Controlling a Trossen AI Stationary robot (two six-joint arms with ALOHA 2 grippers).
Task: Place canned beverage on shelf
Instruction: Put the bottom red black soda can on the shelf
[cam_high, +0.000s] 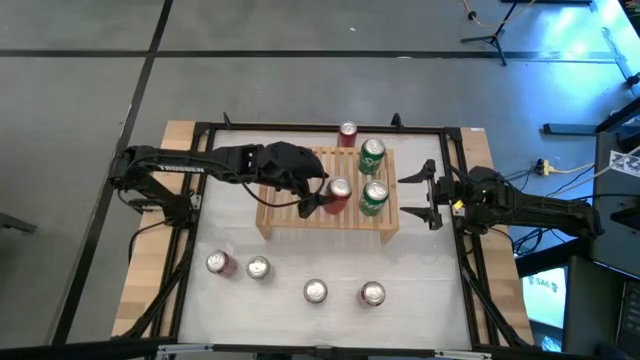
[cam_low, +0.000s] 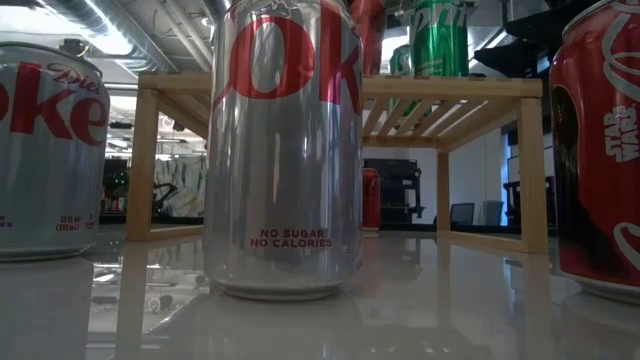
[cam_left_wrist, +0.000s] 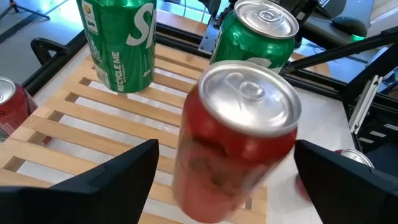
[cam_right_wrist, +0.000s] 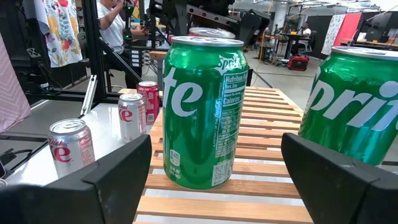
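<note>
Along the tabletop's (cam_high: 430, 300) near edge stand four loose cans, among them a silver diet cola can (cam_high: 315, 291) and a red cola can (cam_high: 373, 294). Farther in sits the low light-wood slatted shelf (cam_high: 285, 220), toward the far edge. The left gripper (cam_high: 322, 197) hangs over the shelf's middle, fingers spread wide either side of a red aluminium can (cam_left_wrist: 233, 143) (leaning, not gripped) on the slats. Two green soda cans (cam_high: 374, 197) stand upright at the shelf's right end. The right gripper (cam_high: 420, 195) waits just off that end, fingers wide. Another red can (cam_high: 348, 133) stands behind the shelf.
</note>
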